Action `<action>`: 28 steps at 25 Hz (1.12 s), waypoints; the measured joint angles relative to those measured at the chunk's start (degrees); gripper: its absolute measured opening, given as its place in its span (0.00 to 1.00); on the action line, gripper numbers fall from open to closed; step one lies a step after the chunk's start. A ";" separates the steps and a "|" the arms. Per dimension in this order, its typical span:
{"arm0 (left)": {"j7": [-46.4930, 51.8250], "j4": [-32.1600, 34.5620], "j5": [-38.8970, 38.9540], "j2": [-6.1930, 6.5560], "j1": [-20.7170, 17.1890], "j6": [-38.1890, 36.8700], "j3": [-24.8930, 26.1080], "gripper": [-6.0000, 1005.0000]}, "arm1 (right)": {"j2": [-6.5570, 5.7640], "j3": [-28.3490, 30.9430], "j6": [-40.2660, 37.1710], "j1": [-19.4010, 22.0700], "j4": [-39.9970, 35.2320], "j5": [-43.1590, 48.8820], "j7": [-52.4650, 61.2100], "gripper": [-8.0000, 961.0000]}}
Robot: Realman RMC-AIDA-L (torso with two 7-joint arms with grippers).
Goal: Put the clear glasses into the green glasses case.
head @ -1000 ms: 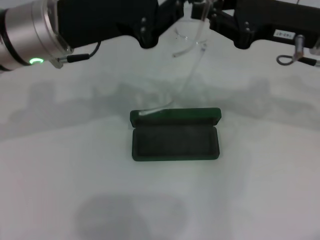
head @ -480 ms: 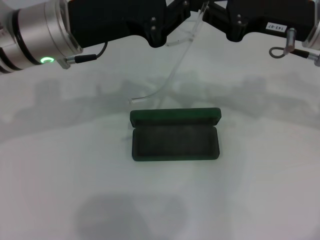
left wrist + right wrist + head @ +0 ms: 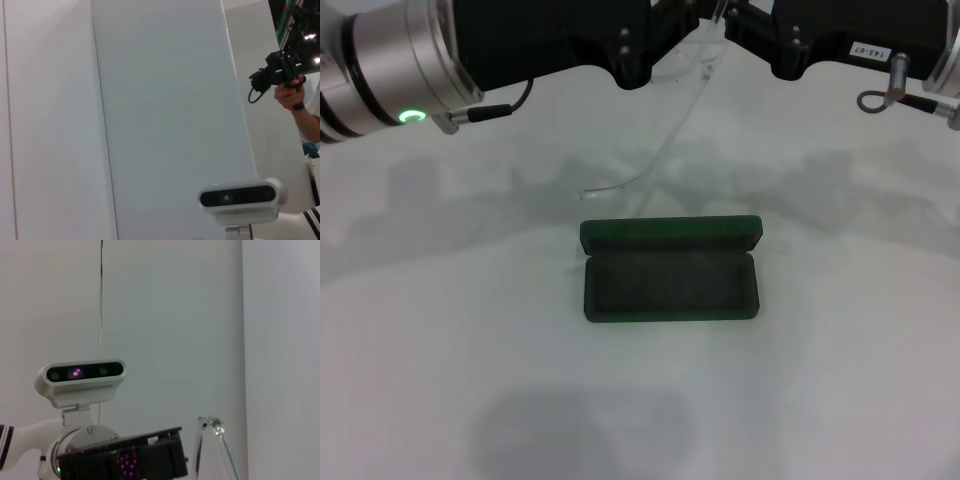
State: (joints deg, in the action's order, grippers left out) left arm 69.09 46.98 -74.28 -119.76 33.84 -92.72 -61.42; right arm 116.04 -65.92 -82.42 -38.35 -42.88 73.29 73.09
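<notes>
Both the left gripper (image 3: 672, 22) and right gripper (image 3: 735, 22) are pinching the clear glasses (image 3: 665, 140), which are riding about as high as a moment ago, dangling above the far side of the open green glasses case (image 3: 670, 270), not yet lowered in.

Left gripper (image 3: 688, 14): fingertips cut off by head view's top edge; grip cannot be told.
Right gripper (image 3: 732, 14): fingertips likewise cut off; grip cannot be told.
Glasses (image 3: 670, 130): lens end runs out of head view between the grippers; one thin arm and part of the lens frame hang in sight. In right wrist view, just a hinge corner shows, cropped at the edge.
Case (image 3: 670, 270): lid lettering not legible.
</notes>
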 joint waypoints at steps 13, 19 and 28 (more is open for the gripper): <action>0.32 -0.27 0.04 -0.03 0.29 0.02 -1.45 0.03 | 0.07 -0.20 1.40 -0.10 0.00 0.00 -0.65 0.12; 0.29 -0.31 0.13 -0.03 0.28 0.25 -1.51 0.03 | 0.13 -2.03 2.03 -0.39 0.00 -0.60 -0.74 0.12; -0.18 -0.37 0.27 -0.12 -0.04 1.58 -1.49 0.03 | 0.15 -3.88 2.37 -0.49 -0.01 -1.51 -0.76 0.12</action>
State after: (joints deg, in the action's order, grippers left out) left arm 68.92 46.61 -74.01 -119.88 33.80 -91.14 -62.91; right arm 116.19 -69.79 -80.05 -38.85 -42.89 71.78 72.33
